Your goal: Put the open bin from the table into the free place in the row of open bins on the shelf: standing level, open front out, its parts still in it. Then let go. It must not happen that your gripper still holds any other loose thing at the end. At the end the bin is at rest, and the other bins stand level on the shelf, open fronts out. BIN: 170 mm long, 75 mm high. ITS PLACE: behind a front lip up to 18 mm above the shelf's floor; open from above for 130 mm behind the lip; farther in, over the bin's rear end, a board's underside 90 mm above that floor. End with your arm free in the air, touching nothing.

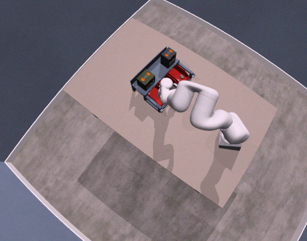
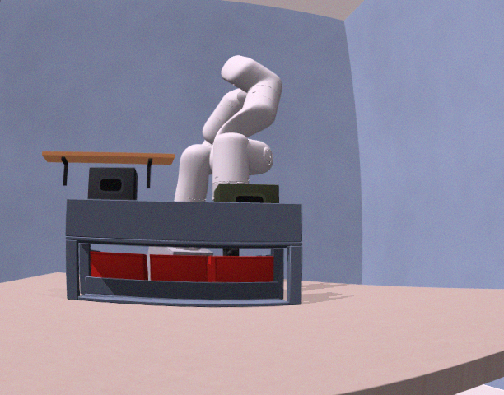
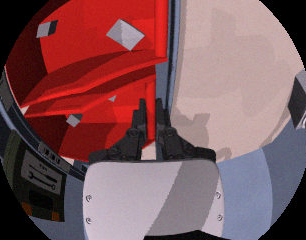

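Note:
My gripper points down, shut on the front wall of a red open bin. This bin is in the shelf row at the end beside the olive box; its rear top edge looks nearly level in the exterior view. Small grey parts lie in it. The middle bin stands close beside it, their side walls almost touching. The far bin stands at the other end, rear edge about level. The shelf lip runs along the fronts. The arm hides the fingers in the top view; bin-floor contact is hidden.
The shelf's upper deck lies over the bins' rear ends. It carries the olive box and a dark box. An orange board shows behind the dark box in the exterior view.

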Robot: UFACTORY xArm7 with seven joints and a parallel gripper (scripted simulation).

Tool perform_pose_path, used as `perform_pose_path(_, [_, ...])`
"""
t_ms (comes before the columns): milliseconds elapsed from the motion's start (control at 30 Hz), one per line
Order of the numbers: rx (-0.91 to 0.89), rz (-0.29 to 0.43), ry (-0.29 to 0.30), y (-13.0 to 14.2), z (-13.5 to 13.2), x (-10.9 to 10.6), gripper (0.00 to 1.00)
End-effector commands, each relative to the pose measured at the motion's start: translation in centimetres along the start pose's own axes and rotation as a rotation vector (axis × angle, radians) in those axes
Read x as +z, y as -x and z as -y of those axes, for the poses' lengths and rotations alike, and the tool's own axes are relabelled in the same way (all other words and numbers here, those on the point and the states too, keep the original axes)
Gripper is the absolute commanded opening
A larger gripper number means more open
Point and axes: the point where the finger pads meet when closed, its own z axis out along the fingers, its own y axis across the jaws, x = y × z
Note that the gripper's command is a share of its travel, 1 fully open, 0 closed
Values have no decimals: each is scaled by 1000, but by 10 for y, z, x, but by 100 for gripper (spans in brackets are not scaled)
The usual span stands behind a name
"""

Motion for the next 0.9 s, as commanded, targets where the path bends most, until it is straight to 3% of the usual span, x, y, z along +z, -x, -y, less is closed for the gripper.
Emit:
perform_pose_path(0, [1, 0, -5, 0, 2, -1, 0])
perform_pose_path(33, [1, 0, -5, 0, 2, -1, 0])
perform_pose_path(67, [1, 0, -4, 0, 2, -1, 100])
perform_pose_path(867, [1, 0, -4, 0, 2, -1, 100])
